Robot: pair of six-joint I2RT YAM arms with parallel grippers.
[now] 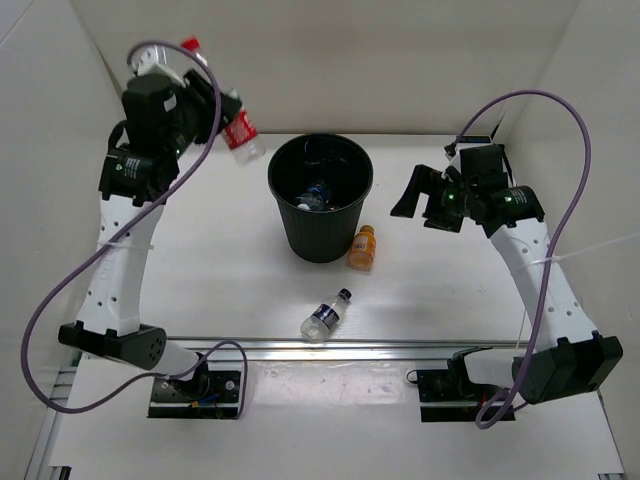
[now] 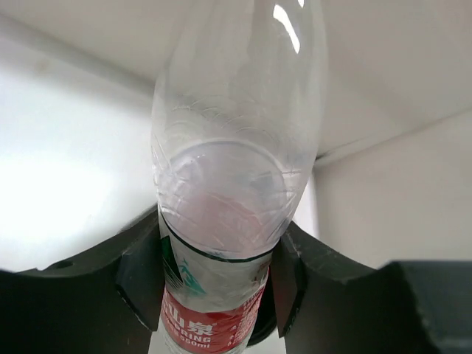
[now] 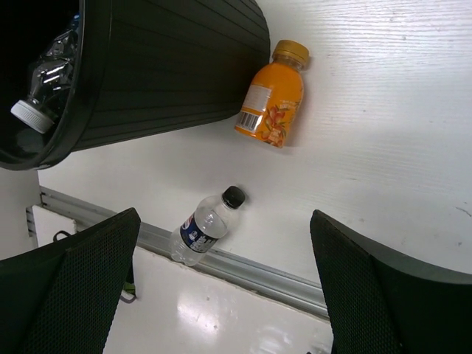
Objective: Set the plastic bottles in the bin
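Left gripper: clamped on red-label bottle, raised left of bin, axis tilted, cap up-left, base toward bin. Right gripper: wide open, empty. Inside bin: blue-label bottle.

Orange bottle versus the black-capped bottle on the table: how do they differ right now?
The orange bottle is opaque orange with a yellowish cap; the black-capped bottle is clear with a dark label. The orange bottle looks shorter and stouter, the black-capped bottle slimmer. The orange bottle lies close beside the bin, the black-capped bottle apart from it, near the metal rail. Both lie on their sides on the table, ungripped.
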